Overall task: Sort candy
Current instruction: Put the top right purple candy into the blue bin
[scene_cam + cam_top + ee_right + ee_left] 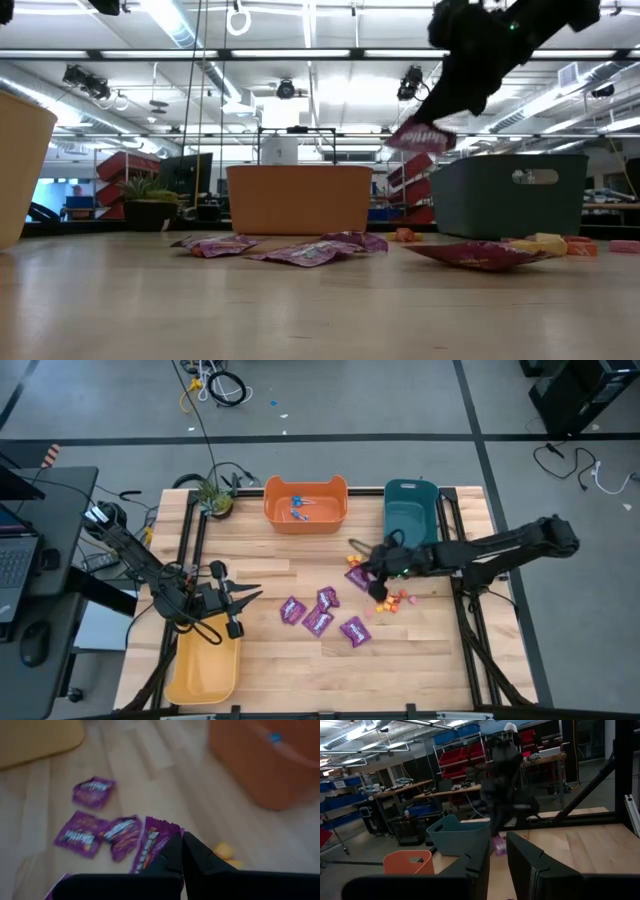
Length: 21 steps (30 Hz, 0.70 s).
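Right wrist view shows the right gripper (182, 851) clamped on a purple packet (151, 846); the left gripper (238, 603) waits, parted and empty.

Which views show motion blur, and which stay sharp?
Left wrist view: the right arm smears while the teal bin stays crisp. Right wrist view: purple packets and orange bin look soft. High view: sharp. Low view: foreground table soft.

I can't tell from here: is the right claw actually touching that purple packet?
Touching. In the right wrist view the right gripper is shut on the purple packet; the low view shows that packet lifted off the table.
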Each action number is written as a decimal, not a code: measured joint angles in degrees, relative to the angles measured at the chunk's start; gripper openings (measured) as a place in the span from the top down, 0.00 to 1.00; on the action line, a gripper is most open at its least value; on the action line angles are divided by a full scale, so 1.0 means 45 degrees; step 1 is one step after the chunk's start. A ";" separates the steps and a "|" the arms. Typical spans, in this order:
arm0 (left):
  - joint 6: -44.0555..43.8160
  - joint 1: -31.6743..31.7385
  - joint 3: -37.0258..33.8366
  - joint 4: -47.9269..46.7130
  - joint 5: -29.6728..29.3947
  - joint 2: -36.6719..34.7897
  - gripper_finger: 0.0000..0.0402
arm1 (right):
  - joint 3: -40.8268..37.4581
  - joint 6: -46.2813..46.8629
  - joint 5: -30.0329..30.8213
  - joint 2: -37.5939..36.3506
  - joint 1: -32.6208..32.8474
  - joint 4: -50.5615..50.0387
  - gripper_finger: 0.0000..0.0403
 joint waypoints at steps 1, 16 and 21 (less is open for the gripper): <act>0.0004 0.0000 0.0000 0.0000 -0.0009 0.0000 0.83 | 0.0000 -0.0020 0.0156 -0.0373 -0.0104 -0.0256 1.00; 0.0043 0.0000 0.0000 0.0010 -0.0024 0.0000 0.83 | 0.0019 -0.0989 0.3018 -0.4399 -0.3246 -0.2858 1.00; 0.0043 0.0000 0.0000 0.0009 -0.0028 0.0000 0.83 | 0.0019 -0.0752 0.3994 -0.4687 -0.4820 -0.3524 1.00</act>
